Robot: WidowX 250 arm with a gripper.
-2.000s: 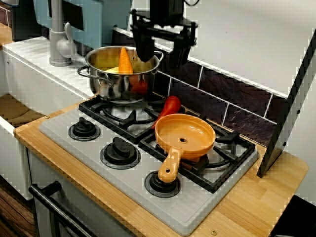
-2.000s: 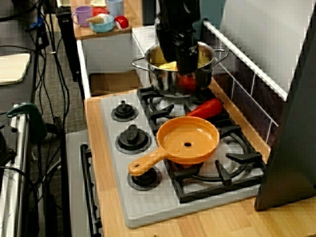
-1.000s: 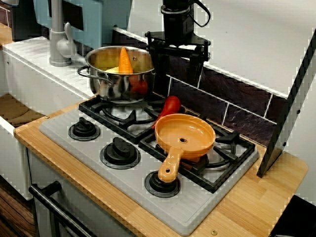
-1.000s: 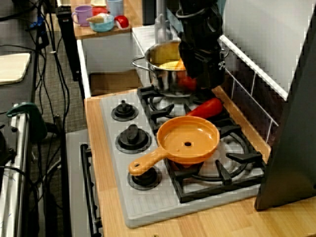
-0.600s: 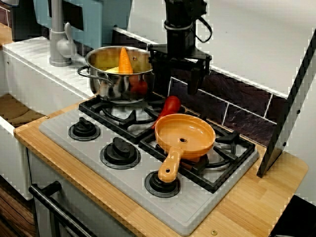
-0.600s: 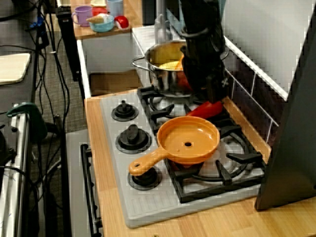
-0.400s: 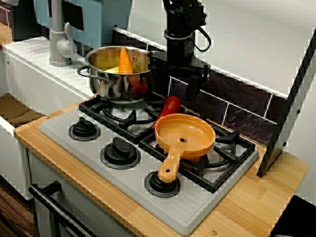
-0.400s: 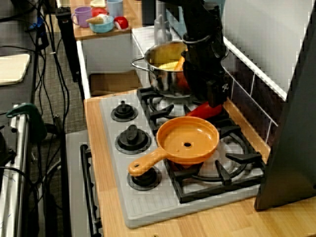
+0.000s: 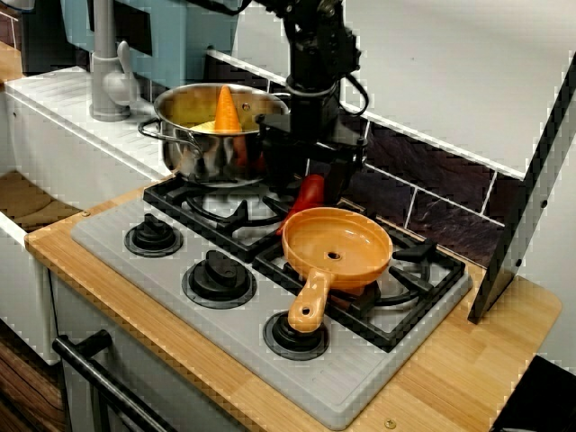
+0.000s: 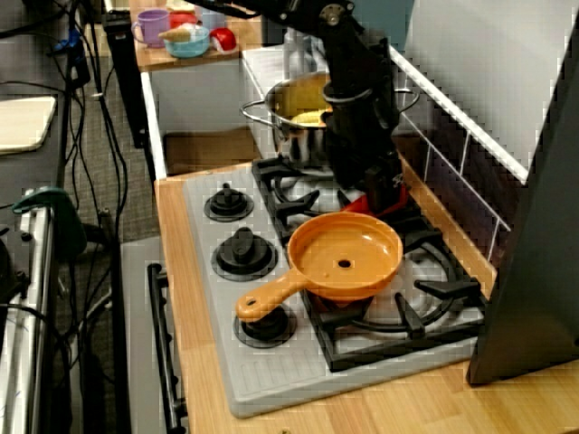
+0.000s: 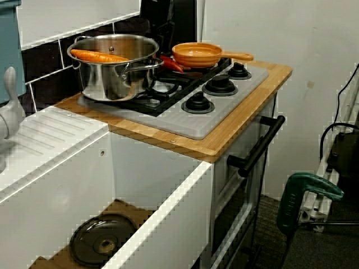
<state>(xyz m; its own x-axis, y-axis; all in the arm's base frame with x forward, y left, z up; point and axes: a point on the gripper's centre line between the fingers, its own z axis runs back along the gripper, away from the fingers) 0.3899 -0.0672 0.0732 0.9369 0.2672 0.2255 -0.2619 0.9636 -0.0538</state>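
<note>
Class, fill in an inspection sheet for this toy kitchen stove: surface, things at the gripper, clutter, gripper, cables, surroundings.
Surface: grey hob with black grates, set on a wooden counter.
Job's things: red pepper lying on the grate between steel pot and orange pan.
Clutter: carrot and something yellow inside the pot.
Grippers: gripper open, fingers straddling the pepper; contact unclear.
Cables: black cords hanging beside the unit.
Surroundings: faucet, dark lid in the sink, cups on a shelf.
</note>
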